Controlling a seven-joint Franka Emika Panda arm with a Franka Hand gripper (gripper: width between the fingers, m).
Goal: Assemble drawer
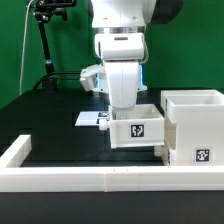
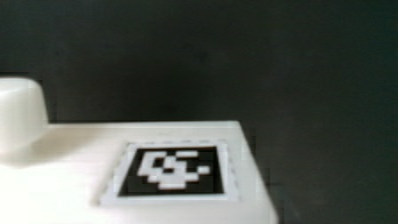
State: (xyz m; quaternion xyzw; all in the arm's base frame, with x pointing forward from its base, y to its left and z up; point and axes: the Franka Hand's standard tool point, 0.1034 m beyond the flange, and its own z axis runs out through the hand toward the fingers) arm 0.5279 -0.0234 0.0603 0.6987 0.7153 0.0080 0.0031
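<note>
Tray (image 1: pixel 137 126) beside shell (image 1: pixel 195 125), on exterior view's left; border wall (image 1: pixel 90 180) in front; marker board (image 1: pixel 92 119) behind

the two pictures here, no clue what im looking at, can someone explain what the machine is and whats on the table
The big white machine is a robot arm building a small drawer unit. The wider picture comes from a camera standing off the arm; the close-up comes from a camera on its wrist. On the dark table stands a hollow white shell; beside it, under the arm, hangs a small white tray, both bearing black-and-white tags. A flat marker board lies behind, and a low white wall runs in front. The fingers are hidden, but they hold the tray.
</note>
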